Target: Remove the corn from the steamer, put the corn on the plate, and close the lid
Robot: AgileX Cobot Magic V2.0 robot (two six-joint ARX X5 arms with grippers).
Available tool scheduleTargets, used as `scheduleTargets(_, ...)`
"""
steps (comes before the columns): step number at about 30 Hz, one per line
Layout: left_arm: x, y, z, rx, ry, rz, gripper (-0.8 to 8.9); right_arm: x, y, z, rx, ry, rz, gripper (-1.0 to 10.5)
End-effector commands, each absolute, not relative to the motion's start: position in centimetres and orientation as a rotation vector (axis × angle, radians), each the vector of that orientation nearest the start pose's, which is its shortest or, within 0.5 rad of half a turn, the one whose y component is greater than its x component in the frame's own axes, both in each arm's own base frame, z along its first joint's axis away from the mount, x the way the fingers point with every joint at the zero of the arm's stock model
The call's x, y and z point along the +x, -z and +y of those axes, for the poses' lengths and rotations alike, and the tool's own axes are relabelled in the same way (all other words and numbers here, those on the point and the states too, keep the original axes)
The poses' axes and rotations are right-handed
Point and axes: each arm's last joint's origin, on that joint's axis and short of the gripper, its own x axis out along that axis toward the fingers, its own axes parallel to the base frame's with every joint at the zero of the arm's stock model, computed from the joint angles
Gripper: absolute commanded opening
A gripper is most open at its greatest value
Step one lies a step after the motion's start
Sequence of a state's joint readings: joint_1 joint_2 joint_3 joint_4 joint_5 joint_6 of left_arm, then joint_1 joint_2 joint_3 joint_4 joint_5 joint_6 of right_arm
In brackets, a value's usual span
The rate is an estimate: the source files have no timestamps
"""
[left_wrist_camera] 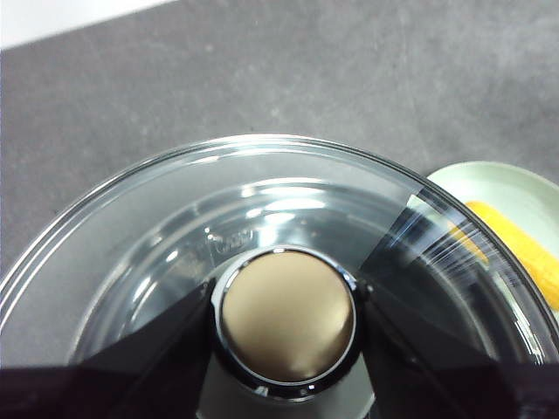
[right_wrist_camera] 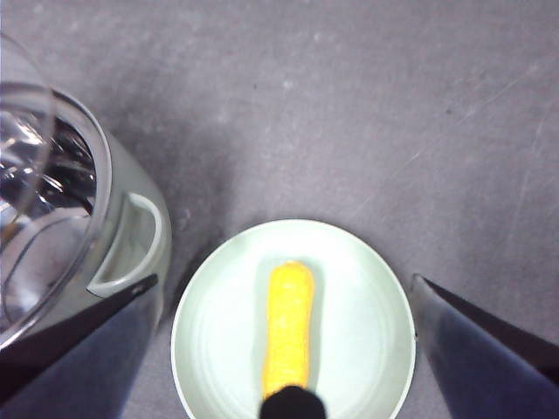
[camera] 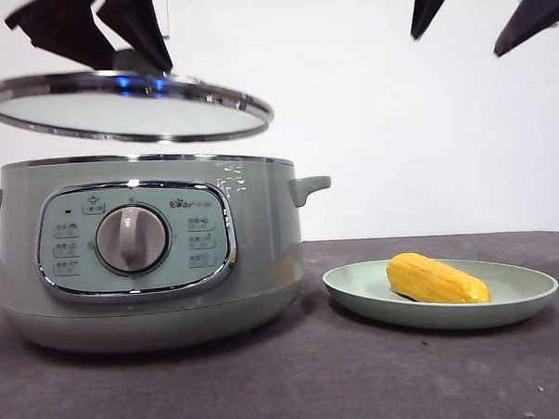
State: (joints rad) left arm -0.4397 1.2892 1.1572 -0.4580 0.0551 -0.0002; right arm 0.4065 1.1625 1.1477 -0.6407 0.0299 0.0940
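Left gripper (left_wrist_camera: 288, 327) jaws clamp the lid (camera: 127, 109) knob, lid hovering tilted above the steamer (camera: 147, 252). Right gripper (right_wrist_camera: 284, 349) jaws spread wide above the plate (right_wrist_camera: 367, 323) (corn (right_wrist_camera: 288, 327) lying on it).

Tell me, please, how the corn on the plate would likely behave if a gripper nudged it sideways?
The corn is rounded and tapered, lying on its side, so it would probably roll rather than slide. The plate is shallow with a low raised rim, which may stop a gentle roll but likely not a firm push. The surface looks smooth and glossy, so jaws might slip on it.
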Motion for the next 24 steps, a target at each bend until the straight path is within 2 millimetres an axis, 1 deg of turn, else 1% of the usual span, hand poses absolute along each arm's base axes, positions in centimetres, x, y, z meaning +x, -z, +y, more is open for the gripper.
scheduleTargets(1, 25.5, -33.4, -12.4, 0.114, 0.49, 0.543, -0.09, 21.5, -34.5, 9.1, -0.043, -0.323, 0.65, 4.7)
scheduleTargets(5, 25.7, -32.8, -12.9, 0.124, 0.501, 0.564, -0.09, 21.1, -34.9, 8.6, -0.039, -0.315, 0.634, 4.7)
scheduleTargets(10, 25.4, -32.1, -13.5, 0.134, 0.521, 0.568, -0.09, 21.0, -34.8, 8.5, -0.045, -0.31, 0.652, 4.7)
scheduleTargets(18, 25.3, -30.0, -13.4, 0.147, 0.496, 0.594, -0.09, 21.1, -34.8, 8.3, -0.042, -0.303, 0.653, 4.7)
scheduleTargets(24, 25.3, -29.8, -13.4, 0.143, 0.496, 0.609, -0.09, 21.1, -34.8, 8.3, -0.042, -0.303, 0.653, 4.7)
